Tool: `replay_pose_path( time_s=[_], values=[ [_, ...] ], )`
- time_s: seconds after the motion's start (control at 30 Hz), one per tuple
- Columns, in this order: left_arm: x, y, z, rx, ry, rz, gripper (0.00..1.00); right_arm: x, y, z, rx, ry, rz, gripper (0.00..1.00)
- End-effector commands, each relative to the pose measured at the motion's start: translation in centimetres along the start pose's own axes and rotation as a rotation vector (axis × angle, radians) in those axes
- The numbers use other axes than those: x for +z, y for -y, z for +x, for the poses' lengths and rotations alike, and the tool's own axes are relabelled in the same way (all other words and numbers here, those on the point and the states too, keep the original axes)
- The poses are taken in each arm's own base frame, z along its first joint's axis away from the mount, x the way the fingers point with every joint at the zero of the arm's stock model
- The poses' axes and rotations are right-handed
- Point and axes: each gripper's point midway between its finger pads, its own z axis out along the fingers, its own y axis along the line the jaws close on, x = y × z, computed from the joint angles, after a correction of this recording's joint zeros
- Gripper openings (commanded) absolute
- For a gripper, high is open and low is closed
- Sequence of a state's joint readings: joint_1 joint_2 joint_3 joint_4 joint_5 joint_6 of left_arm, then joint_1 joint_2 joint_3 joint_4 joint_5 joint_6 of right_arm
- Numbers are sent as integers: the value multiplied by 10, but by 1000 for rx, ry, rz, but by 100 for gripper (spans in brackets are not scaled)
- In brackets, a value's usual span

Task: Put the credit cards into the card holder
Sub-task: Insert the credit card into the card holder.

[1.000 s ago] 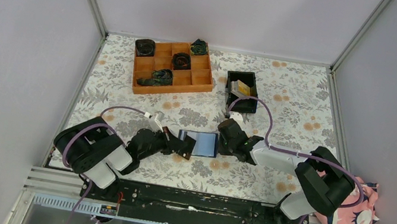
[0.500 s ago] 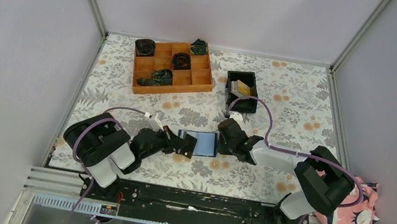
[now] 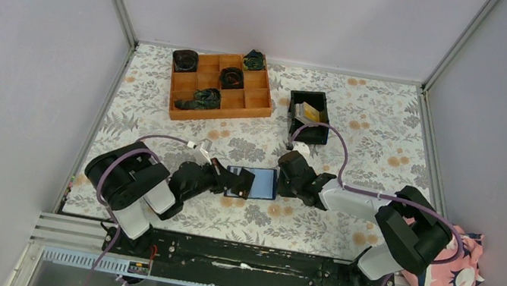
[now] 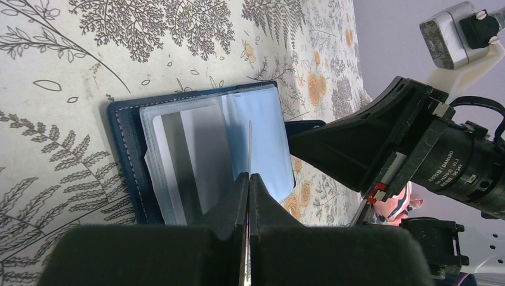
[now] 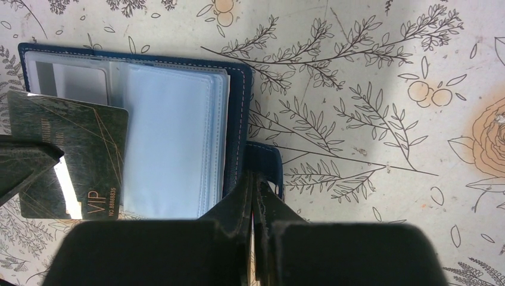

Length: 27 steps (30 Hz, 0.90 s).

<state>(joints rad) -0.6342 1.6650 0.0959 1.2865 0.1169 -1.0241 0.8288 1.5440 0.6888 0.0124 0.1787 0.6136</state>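
While left gripper clamps a dark VIP card over the open card holder, right gripper pinches its snap tab; slot entry unclear, card's corner hidden.

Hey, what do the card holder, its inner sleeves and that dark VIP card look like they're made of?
Card holder: probably leather or faux leather, matte navy, with pale stitching along the edge. Sleeves: soft clear plastic with a frosted sheen. Card: likely stiff plastic, dark with gold print, and very thin seen edge-on.
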Motion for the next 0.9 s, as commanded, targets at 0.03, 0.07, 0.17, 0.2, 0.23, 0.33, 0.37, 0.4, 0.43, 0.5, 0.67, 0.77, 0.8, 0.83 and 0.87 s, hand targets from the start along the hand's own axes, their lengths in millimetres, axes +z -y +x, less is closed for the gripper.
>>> replay_pose_path(
  time_s=[0.03, 0.07, 0.17, 0.2, 0.23, 0.33, 0.37, 0.4, 0.43, 0.5, 0.67, 0.77, 0.8, 0.83, 0.87],
  values=[
    [6, 16, -7, -1, 23, 62, 0, 1, 47, 64, -60, -218, 135, 0],
    [7, 16, -7, -1, 22, 61, 0, 1, 47, 64, -60, -216, 135, 0],
    [7, 13, -8, -10, 30, 49, 0, 1, 46, 64, -60, -216, 133, 0],
    [5, 12, -9, -15, 36, 43, 0, 1, 46, 64, -59, -217, 134, 0],
    [4, 11, -10, -19, 44, 39, 0, 2, 46, 65, -60, -218, 134, 0],
    [-2, 6, -13, -39, 73, 16, 0, 2, 47, 66, -62, -220, 136, 0],
    [-4, 4, -15, -50, 88, 7, 0, 2, 47, 65, -61, -221, 135, 0],
    [-6, 4, -17, -58, 99, 4, 0, 2, 47, 65, -61, -220, 134, 0],
    [-7, 3, -18, -66, 105, -1, 0, 3, 47, 66, -62, -221, 135, 0],
    [-9, 0, -19, -94, 118, -18, 0, 3, 47, 66, -61, -223, 134, 0],
    [-6, 3, -18, -129, 109, -11, 0, 4, 46, 66, -60, -224, 132, 0],
    [-2, 5, -16, -141, 93, -7, 0, 4, 46, 67, -60, -227, 132, 0],
    [-1, 4, -15, -152, 89, -10, 0, 4, 46, 66, -59, -226, 131, 0],
    [-1, 5, -15, -157, 87, -9, 0, 4, 46, 67, -60, -226, 132, 0],
    [0, 4, -15, -162, 87, -12, 0, 4, 46, 67, -60, -227, 132, 0]
  ],
)
